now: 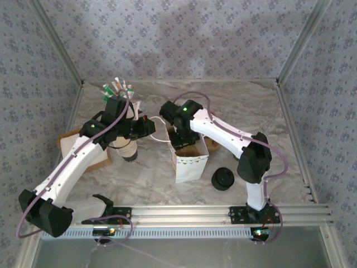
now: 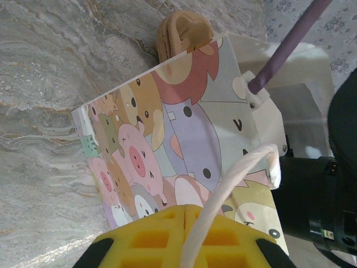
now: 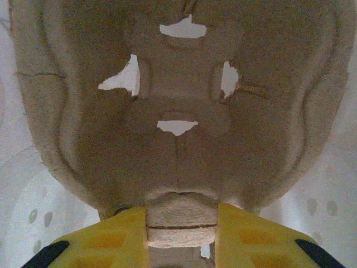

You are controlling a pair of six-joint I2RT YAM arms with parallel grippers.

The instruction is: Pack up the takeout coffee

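A short stack of round black cup lids lies on the table just right of the paper bag [image 1: 189, 162]. Neither gripper touches it. My left gripper [image 1: 147, 127] is shut on the bag's white cord handle [image 2: 234, 184], with its yellow fingers [image 2: 150, 234] pressed together above the bag's cartoon-printed side [image 2: 162, 139]. My right gripper [image 1: 181, 140] reaches down into the bag's mouth. There it is shut on a tab of a brown pulp cup carrier [image 3: 178, 111], which sits between the bag's white inner walls. A separate stack of carriers lies on the table beyond the bag.
A cream stack of cups [image 1: 127, 149] stands under the left arm, with a holder of straws [image 1: 117, 89] behind it. A brown cardboard tray [image 1: 70, 142] lies at the left. A metal rail [image 1: 223, 212] runs along the near edge. Patterned walls close in the table.
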